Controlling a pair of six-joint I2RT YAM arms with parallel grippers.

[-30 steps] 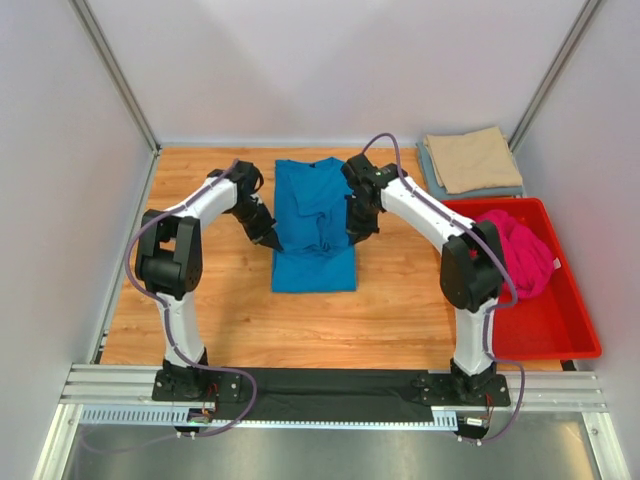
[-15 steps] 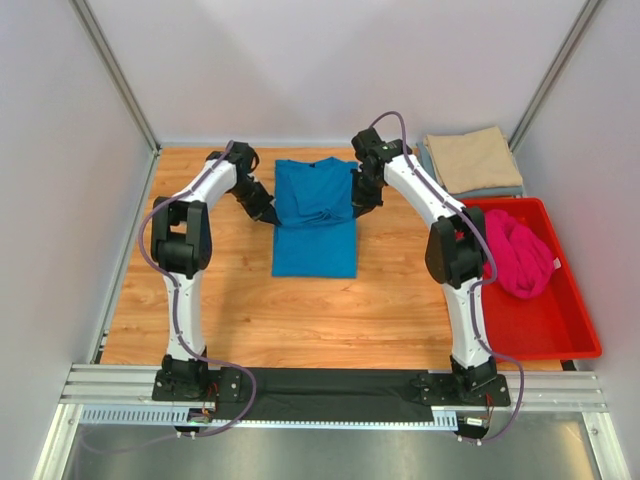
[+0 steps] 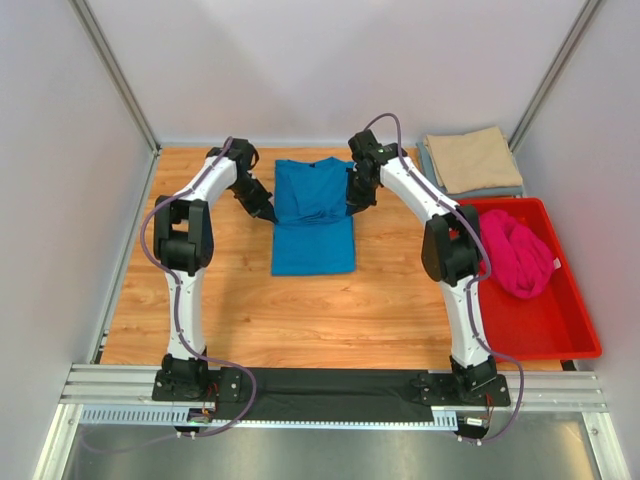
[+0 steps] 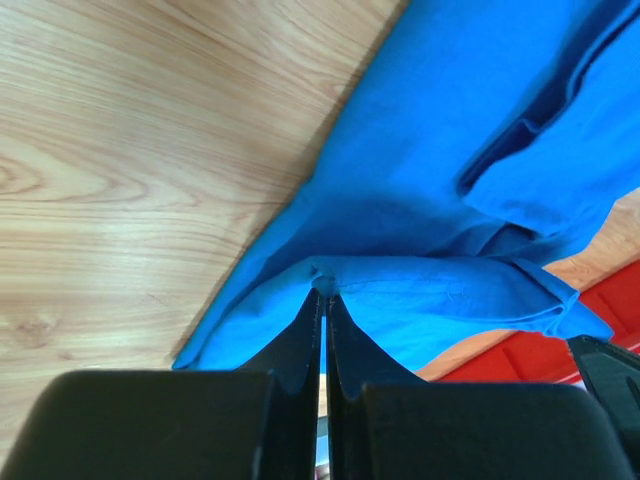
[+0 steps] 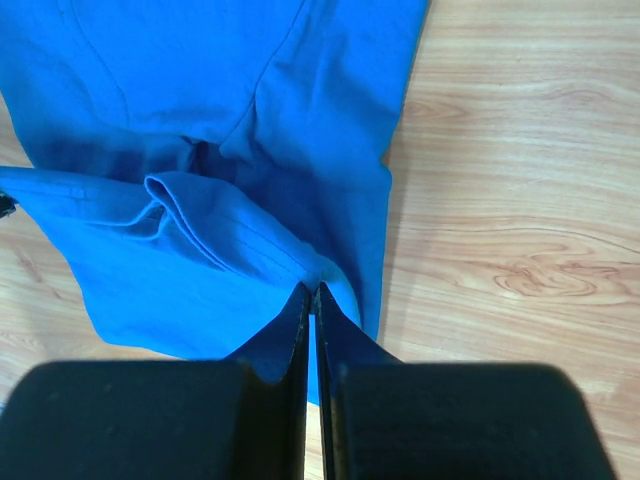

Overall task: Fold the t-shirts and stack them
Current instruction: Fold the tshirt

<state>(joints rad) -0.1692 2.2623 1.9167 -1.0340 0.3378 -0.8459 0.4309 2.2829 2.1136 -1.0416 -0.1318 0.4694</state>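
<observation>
Light wooden counter, red plastic bin as reference. Bright blue short-sleeved t-shirt lies well left of the bin, far half bunched. Tan beige folded shirt on a grey-blue one, just behind the bin. Magenta pink shirt is crumpled inside the bin. Left hand is clenched on the blue edge away from the bin, right hand on the bin-facing edge. Looks mid-fold on blue. Next: carry both pinches over evenly, lay square, release together.
</observation>
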